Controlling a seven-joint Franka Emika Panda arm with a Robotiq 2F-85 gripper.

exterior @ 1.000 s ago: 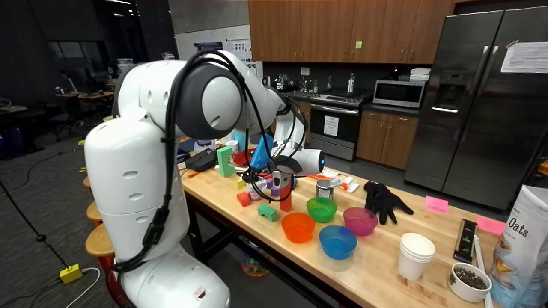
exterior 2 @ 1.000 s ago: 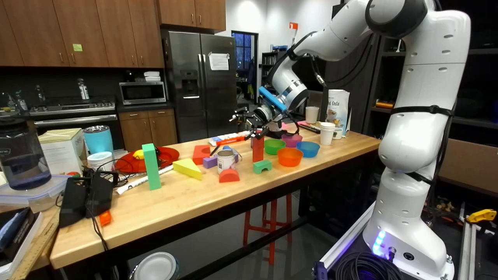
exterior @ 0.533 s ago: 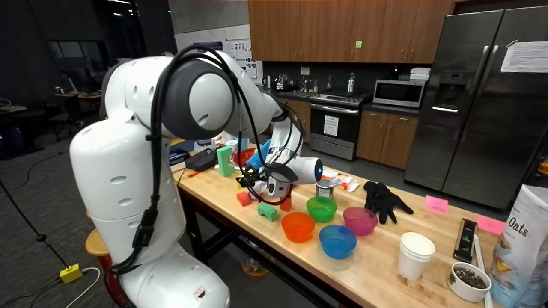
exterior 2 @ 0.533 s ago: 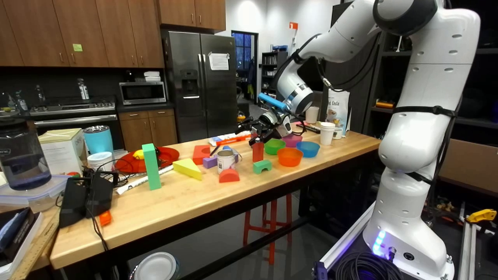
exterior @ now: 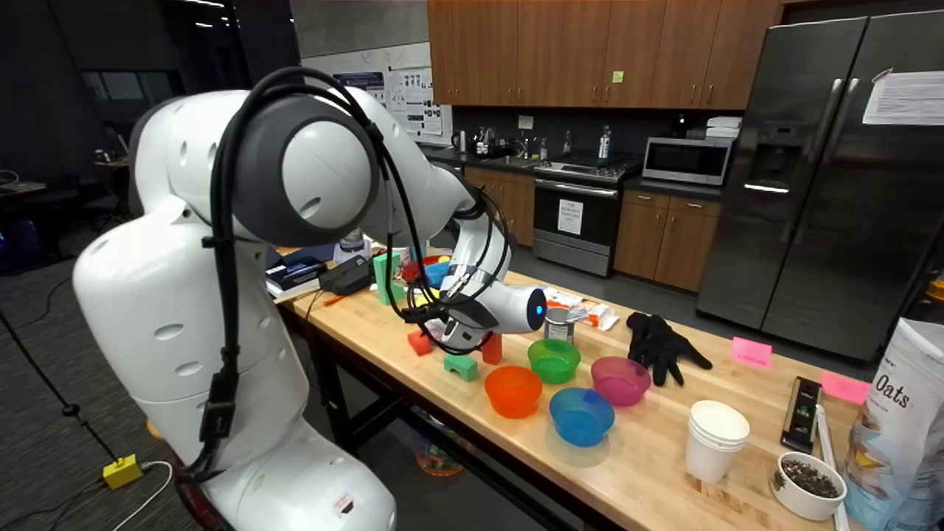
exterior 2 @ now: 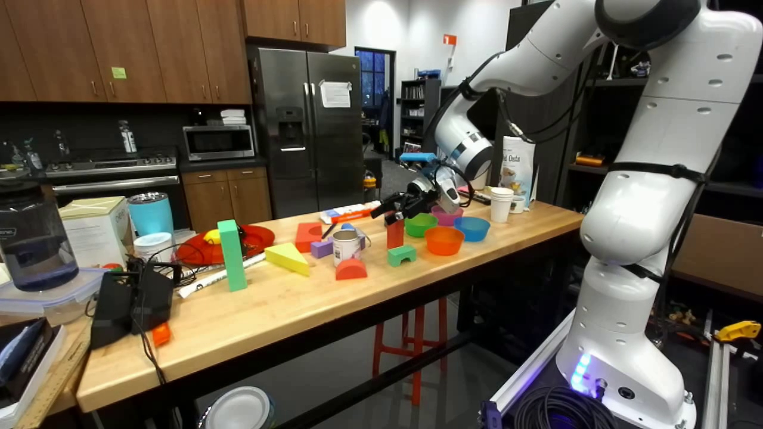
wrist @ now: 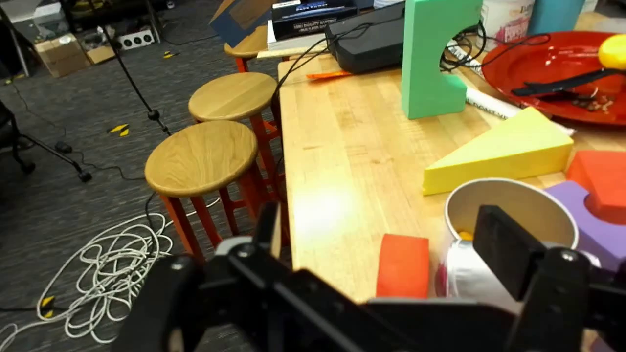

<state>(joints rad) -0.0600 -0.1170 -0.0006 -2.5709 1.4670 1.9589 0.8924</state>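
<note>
Gripper [wrist: 384, 230], black: fingers spread wide apart in the wrist view, above the table [wrist: 337, 137];
Red upright block [exterior 2: 395, 235]: nearest item, standing on the table below the gripper in an exterior view, its top hidden behind the gripper; whether they touch cannot be told;
Green arch block [exterior 2: 402, 254]: low, on the table, just beside the red upright block;
Red half-round block [wrist: 403, 264]: in the wrist view, seen through the gap between the fingers, apart from both;
Can [exterior 2: 346, 247]: upright, open-topped, just beside the red half-round block; partly covered by one finger in the wrist view;
Green bowl [exterior: 553, 370], orange bowl [exterior: 514, 402], pink bowl [exterior: 622, 394], blue bowl [exterior: 582, 428]: a group near the red upright block in both exterior views;
Purple block [wrist: 594, 232]: past the can, close to it;
Yellow wedge [wrist: 499, 156]: lying on the table, past the can and near it;
Tall green block [wrist: 420, 73]: standing on end, rounded cut-out in one side, well apart from the gripper;
Red plate [wrist: 533, 56]: past the yellow wedge, bearing a yellow item [wrist: 614, 51];
Refrigerator [exterior 2: 310, 131], grey: standing well beyond the table
</note>
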